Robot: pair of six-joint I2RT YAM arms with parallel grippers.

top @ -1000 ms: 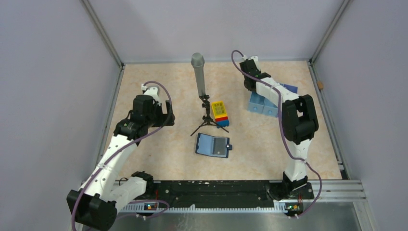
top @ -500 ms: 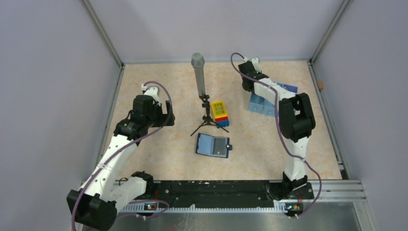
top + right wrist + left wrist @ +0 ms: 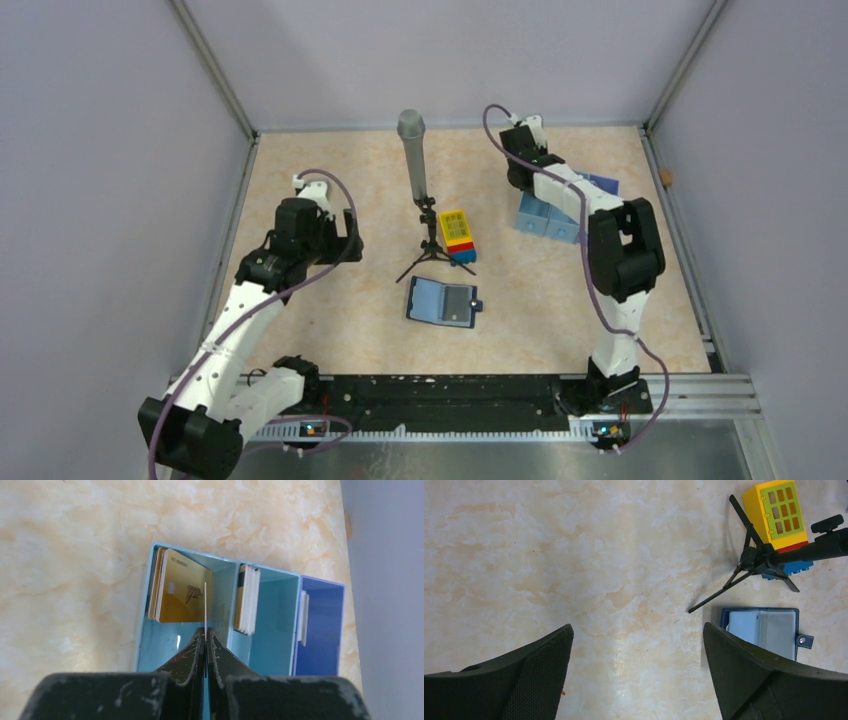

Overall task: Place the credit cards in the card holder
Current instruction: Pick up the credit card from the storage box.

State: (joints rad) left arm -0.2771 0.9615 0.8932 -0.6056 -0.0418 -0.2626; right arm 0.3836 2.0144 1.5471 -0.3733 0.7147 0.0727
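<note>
Marbled tabletop [image 3: 330, 300], grey walls. The wallet [image 3: 445, 301] lies open mid-frame in the top view; whether it holds anything is unclear. The cards [image 3: 177, 597] stand in the tray [image 3: 265, 645], upper right. The right gripper [image 3: 206, 630] pinches one card [image 3: 205, 605] there. The left gripper [image 3: 636, 630] gapes, empty. Judged: barely begun.

A navy wallet [image 3: 444, 301] lies open on the marbled table [image 3: 330, 330], lighter blue inside facing up, snap tab pointing right; just beyond it stands a black tripod [image 3: 430, 250] carrying a grey microphone [image 3: 412, 150], with a yellow-topped toy block [image 3: 457, 235] just beside its right legs; the right arm [image 3: 612, 240] stretches over a pale blue tray [image 3: 535, 217] at the far right; the left arm [image 3: 285, 245] hangs over the left side, well apart from the wallet.
</note>
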